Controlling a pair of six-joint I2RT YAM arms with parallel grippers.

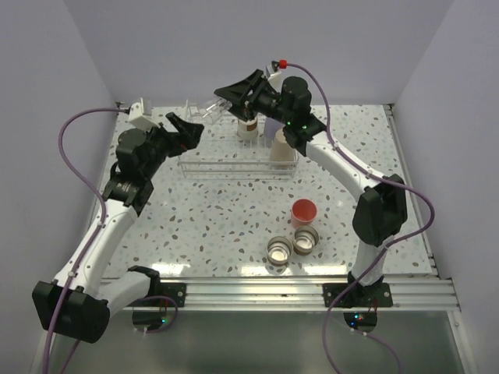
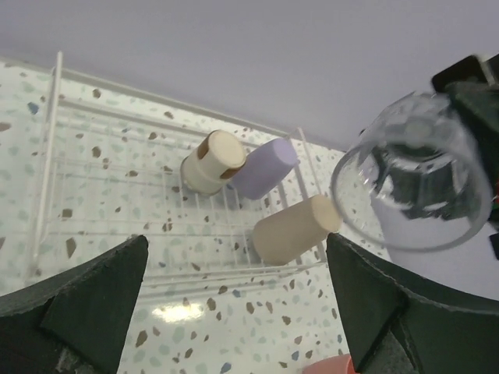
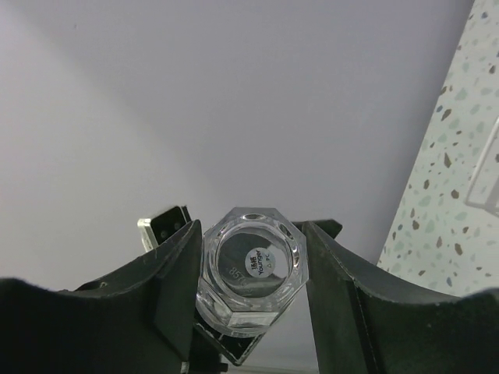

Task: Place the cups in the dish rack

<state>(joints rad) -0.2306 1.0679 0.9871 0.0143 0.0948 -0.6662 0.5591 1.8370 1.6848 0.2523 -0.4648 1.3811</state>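
The clear cup, clamped in our right tool, we should lower mouth-down into the bare left end of the dish rack, probably clearing our gaping left tool.

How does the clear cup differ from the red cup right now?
The clear cup is see-through; the red cup is solid coloured. The clear cup is pinched between the right fingers, off the table; the red cup stands free on the table. The clear cup is tipped sideways; the red cup sits upright, mouth up. Neither is in the dish rack yet.
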